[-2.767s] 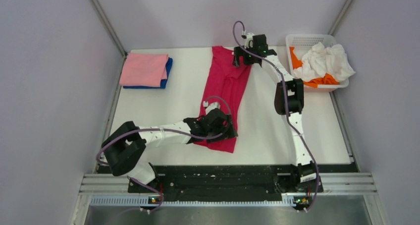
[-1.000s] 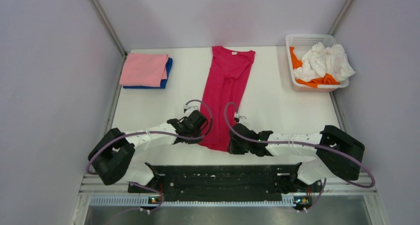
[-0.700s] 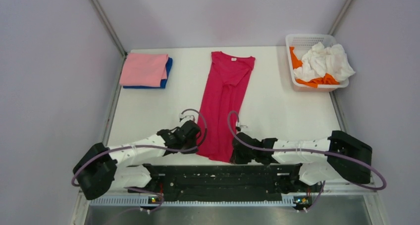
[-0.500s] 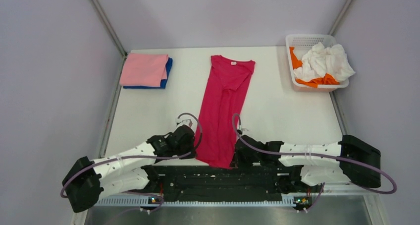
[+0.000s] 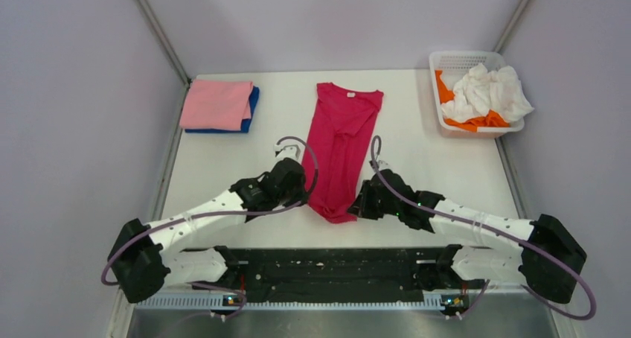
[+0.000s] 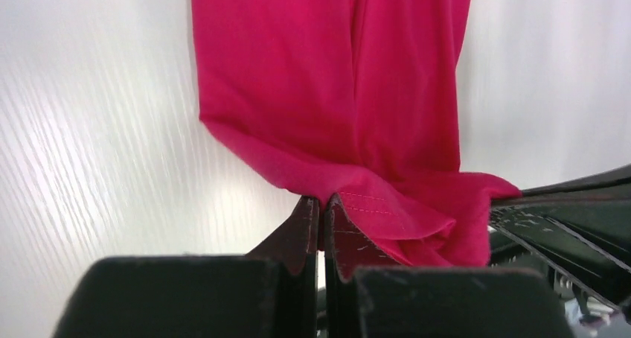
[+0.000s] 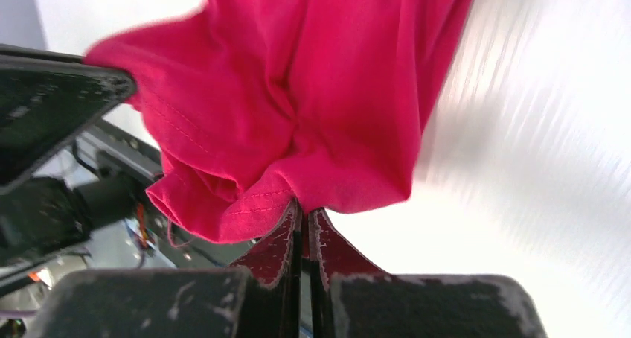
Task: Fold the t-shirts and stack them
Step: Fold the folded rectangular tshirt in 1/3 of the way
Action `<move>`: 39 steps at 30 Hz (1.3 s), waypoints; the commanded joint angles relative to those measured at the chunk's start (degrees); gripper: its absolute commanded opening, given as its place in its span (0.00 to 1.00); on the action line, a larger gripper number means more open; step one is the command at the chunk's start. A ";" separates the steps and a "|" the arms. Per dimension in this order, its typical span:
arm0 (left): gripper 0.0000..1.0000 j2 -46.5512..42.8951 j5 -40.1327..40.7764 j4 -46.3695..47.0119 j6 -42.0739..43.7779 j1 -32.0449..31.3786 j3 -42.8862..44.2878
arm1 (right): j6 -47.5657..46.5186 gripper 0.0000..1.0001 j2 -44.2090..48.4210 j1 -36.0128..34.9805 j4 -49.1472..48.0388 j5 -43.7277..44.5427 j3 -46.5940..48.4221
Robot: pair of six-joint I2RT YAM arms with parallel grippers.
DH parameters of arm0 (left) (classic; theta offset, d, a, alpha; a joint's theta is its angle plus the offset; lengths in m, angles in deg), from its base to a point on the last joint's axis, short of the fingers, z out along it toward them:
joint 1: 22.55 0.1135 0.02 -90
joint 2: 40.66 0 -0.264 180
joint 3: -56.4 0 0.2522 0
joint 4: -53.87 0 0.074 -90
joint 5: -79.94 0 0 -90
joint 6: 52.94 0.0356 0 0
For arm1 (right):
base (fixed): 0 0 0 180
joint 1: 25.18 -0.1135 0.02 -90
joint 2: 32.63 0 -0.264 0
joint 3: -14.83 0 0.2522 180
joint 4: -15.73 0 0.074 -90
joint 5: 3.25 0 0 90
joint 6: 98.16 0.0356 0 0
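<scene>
A crimson-red t-shirt (image 5: pixel 341 138), folded into a long narrow strip, lies down the middle of the white table (image 5: pixel 417 167), its white neck label at the far end. Its near hem is lifted off the table and sags between my grippers. My left gripper (image 5: pixel 303 195) is shut on the hem's left corner, where the red cloth (image 6: pixel 350 115) hangs from the pinch (image 6: pixel 322 201). On the right corner my right gripper (image 5: pixel 360 201) is shut, the bunched cloth (image 7: pixel 312 107) above the jaws (image 7: pixel 303 213). A pink t-shirt (image 5: pixel 216 104) lies folded on a blue one (image 5: pixel 252 107) at the far left.
A white mesh basket (image 5: pixel 446 59) at the far right corner holds a crumpled white shirt (image 5: pixel 487 91) over an orange one (image 5: pixel 445 85). The black rail (image 5: pixel 335 267) with both arm bases runs along the near edge. Grey walls stand on three sides.
The right gripper came from the collar to the near hem and shut on it. Both grippers drew the hem toward the near edge, then raised it and carried it toward the far end.
</scene>
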 commanded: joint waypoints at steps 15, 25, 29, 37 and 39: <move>0.00 29.60 -2.58 4.60 16.03 17.21 32.30 | -15.37 0.00 -15.51 28.40 -12.05 -12.92 17.56; 0.00 42.34 -6.16 2.87 18.96 21.13 43.13 | -15.25 0.00 -28.26 33.13 -17.93 -17.80 23.05; 0.00 46.02 -7.43 2.87 19.34 22.00 46.09 | -14.89 0.00 -31.75 34.23 -19.59 -18.19 24.59; 0.85 54.27 -10.60 1.27 17.17 24.93 56.90 | -8.88 0.20 -39.91 39.74 -21.51 -17.14 32.40; 0.94 54.64 -13.66 0.37 17.06 25.84 59.55 | -8.73 0.43 -39.84 41.16 -20.48 -16.02 34.60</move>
